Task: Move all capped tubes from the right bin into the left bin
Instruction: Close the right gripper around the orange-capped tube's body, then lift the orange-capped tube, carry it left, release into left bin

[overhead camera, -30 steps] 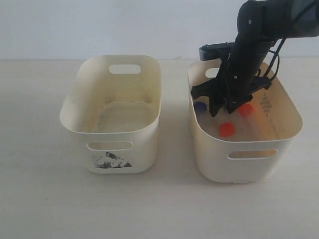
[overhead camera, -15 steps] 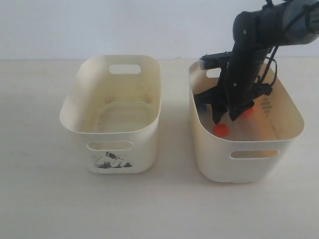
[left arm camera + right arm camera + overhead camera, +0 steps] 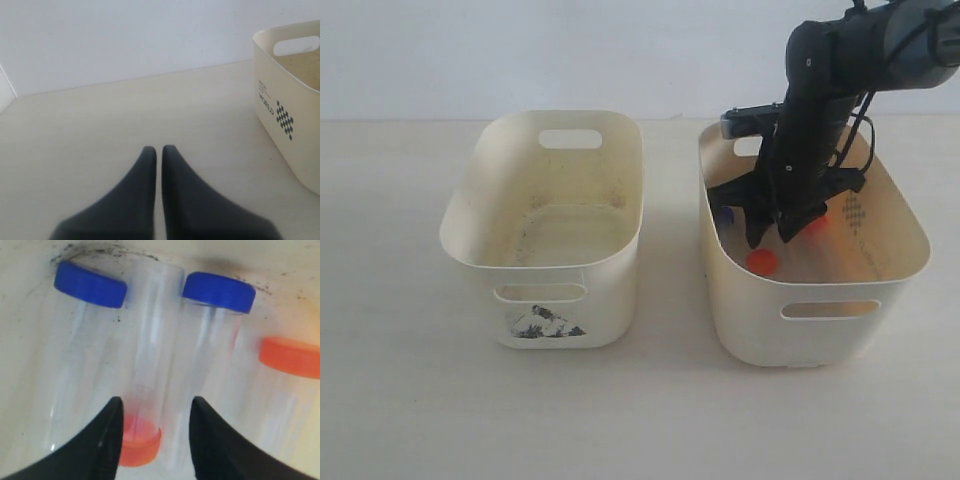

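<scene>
Several capped tubes lie side by side on the floor of the right bin [image 3: 890,262]. The right wrist view shows two with blue caps [image 3: 90,284] [image 3: 218,291] and two with orange-red caps [image 3: 141,439] [image 3: 291,356]. My right gripper [image 3: 156,400] [image 3: 772,238] is down inside this bin, open, its fingers straddling the tube whose orange-red cap [image 3: 761,262] points toward it, without gripping it. The left bin [image 3: 620,190], with its torn sticker [image 3: 545,322], holds no tubes. My left gripper [image 3: 159,148] is shut and holds nothing, well above bare table, outside the exterior view.
In the left wrist view a cream bin wall with a black checker print [image 3: 285,115] stands off to one side of the shut fingers. A gap of table [image 3: 670,300] separates the two bins. A pale wall runs behind the table.
My right gripper has sunk deeper into the right bin and shifted slightly left. The front orange-red cap slid a little left. Almost nothing moved in the last half second.
</scene>
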Tool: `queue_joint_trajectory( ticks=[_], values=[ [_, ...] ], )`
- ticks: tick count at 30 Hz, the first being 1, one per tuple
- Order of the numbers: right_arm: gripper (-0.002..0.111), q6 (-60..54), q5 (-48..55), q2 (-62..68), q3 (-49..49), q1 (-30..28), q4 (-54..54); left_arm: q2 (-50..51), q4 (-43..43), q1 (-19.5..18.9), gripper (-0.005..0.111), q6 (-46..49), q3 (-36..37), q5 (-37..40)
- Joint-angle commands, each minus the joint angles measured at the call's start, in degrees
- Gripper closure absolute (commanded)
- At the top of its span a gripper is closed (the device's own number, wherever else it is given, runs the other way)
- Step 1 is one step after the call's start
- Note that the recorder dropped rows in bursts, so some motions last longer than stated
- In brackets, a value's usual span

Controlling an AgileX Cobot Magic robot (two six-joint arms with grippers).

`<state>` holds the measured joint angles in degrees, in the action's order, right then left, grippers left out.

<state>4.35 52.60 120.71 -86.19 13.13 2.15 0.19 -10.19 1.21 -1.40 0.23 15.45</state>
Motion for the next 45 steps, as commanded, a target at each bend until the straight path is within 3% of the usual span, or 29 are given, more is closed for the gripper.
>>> queue_joint_trajectory(
  ticks=[1,3,5,8,15,17,23,27,33,39,42,45],
  values=[
    [0.089,0.0,1.4,1.7,0.9,0.0,0.2,-0.2,0.1,-0.1,0.102,-0.7,-0.2,-0.6],
    [0.103,0.0,1.4,1.7,0.9,0.0,0.3,-0.2,0.1,-0.1,0.102,-0.7,-0.2,-0.6],
    [0.108,0.0,1.3,1.7,0.9,0.0,0.3,-0.2,0.1,-0.1,0.102,-0.7,-0.2,-0.6],
    [0.101,0.2,1.3,1.7,0.9,0.0,0.3,-0.2,0.1,-0.1,0.102,-0.7,-0.2,-0.6],
    [0.070,0.2,1.5,1.7,0.9,0.0,0.3,-0.2,0.1,-0.1,0.102,-0.7,-0.2,-0.6],
    [0.069,0.2,1.5,1.7,0.9,0.0,0.3,-0.2,0.1,-0.1,0.102,-0.7,-0.2,-0.6],
    [0.075,0.2,1.6,2.0,0.9,0.0,0.3,-0.2,0.1,-0.1,0.102,-0.7,-0.2,-0.6],
    [0.108,0.2,1.9,2.2,0.9,0.0,0.3,-0.2,0.1,-0.1,0.102,-0.7,-0.2,-0.6],
    [0.108,-1.1,5.6,-2.3,0.1,0.0,0.2,-0.2,0.1,-0.1,0.102,-0.7,-0.2,-0.6],
    [0.108,-3.8,16.4,-13.2,-10.1,0.0,0.6,-0.2,0.1,-0.1,0.102,-0.7,-0.2,-0.6],
    [0.108,-6.1,15.9,-19.0,-14.0,0.0,12.9,-0.2,0.1,-0.1,0.102,-0.7,-0.2,-0.6],
    [0.108,-22.6,15.4,-20.1,-13.8,1.8,37.9,-0.2,0.1,-0.1,0.102,-0.7,-0.2,-0.6]
  ],
)
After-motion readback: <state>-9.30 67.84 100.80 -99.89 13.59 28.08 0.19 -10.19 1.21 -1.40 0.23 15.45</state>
